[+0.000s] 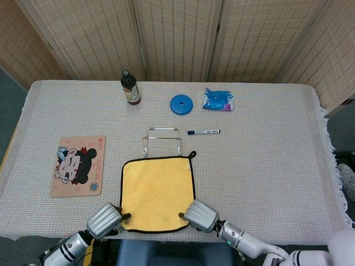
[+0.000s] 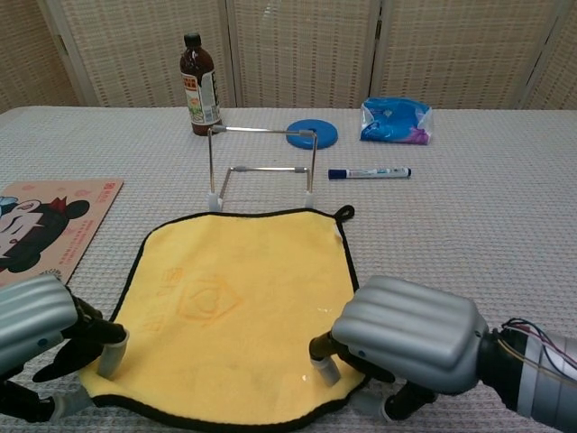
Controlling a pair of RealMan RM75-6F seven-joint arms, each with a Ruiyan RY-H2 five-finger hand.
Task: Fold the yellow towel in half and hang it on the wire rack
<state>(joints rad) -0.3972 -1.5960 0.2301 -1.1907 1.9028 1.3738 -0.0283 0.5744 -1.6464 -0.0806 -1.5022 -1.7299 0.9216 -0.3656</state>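
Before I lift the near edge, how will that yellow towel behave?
Probably floppy: the yellow towel lies flat on the tablecloth as thin cloth, so it should sag between the left robot hand and the right robot hand. It looks light. The far hanging loop may drag along.

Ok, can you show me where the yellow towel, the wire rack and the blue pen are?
yellow towel (image 2: pixel 234 307), chest view, on the middle of the cloth.
wire rack (image 2: pixel 261 131), chest view, on its top bar.
blue pen (image 2: pixel 371 172), chest view, on the white barrel.
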